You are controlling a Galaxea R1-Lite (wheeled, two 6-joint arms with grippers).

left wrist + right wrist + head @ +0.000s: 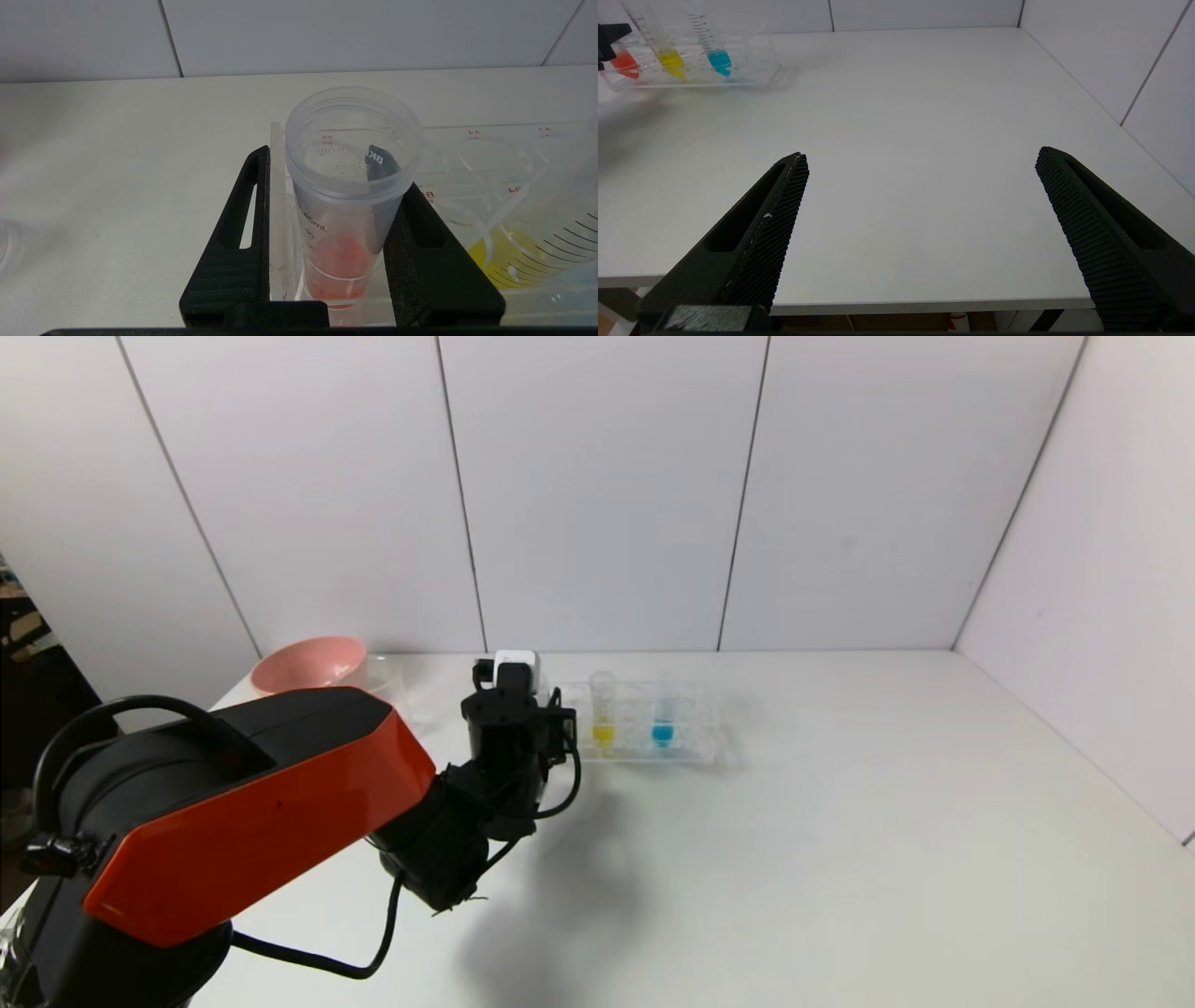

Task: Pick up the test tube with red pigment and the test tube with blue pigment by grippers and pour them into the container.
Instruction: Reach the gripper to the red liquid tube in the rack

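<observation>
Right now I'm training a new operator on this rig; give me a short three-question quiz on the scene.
1. True or false: the left tool has its fingers either side of the red tube.
2. Which tube stands between the red and blue tube in the rack?
3. The right tool is: A) open, B) shut on a tube.

Key: 1 true; 2 the yellow tube; 3 A.

1. The clear plastic tube rack (653,728) stands on the white table (840,821) at 12 o'clock, near the back wall.
2. In the rack, the test tube with red pigment (343,224) stands at 9 o'clock, the yellow-liquid tube (603,709) in the middle, and the test tube with blue pigment (664,714) at 3 o'clock.
3. The pink bowl (310,665) sits at 10 o'clock, with the clear glass container (392,686) between the bowl and the rack.
4. The left gripper (334,210) brackets the red tube.
5. The right gripper (920,186) hangs at 5 o'clock over the table's near edge, well apart from the rack.
</observation>
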